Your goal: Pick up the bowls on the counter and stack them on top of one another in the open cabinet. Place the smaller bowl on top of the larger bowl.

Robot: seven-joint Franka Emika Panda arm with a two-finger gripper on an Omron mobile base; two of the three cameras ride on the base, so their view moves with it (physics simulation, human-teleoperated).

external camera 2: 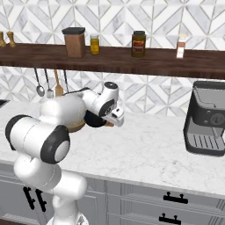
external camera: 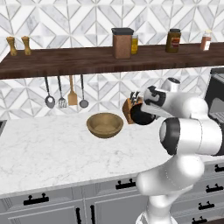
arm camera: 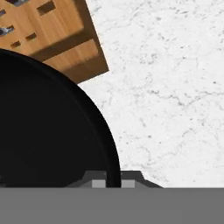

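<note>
Two bowls: one wooden bowl (external camera: 105, 125) standing on the table (external camera: 52, 153), and one black bowl (external camera: 142, 115) at the arm's hand, just in front of the knife block (external camera: 129, 109). From the left base view I cannot tell whether the black bowl rests on the table or hangs just above it.

In the hand view the black bowl's (arm camera: 48, 131) rim runs down between the two finger tips of the tool (arm camera: 113, 183), so the tool is pinching the black bowl by its rim. The one knife block (arm camera: 48, 37) lies close beyond the bowl there.

On the shelf (external camera: 87, 61) I count two small shakers (external camera: 18, 45) at the left end, one brown canister (external camera: 122, 43), one yellow jar (external camera: 134, 44) beside it, one dark jar (external camera: 173, 40) and one bottle (external camera: 205, 40). Open plank lies between the shakers and the canister.

Four utensils (external camera: 65, 94) hang under the shelf. One coffee machine (external camera 2: 206, 116) stands at the right of the table.

The table is open in front of the wooden bowl and between the arm and the coffee machine.
</note>
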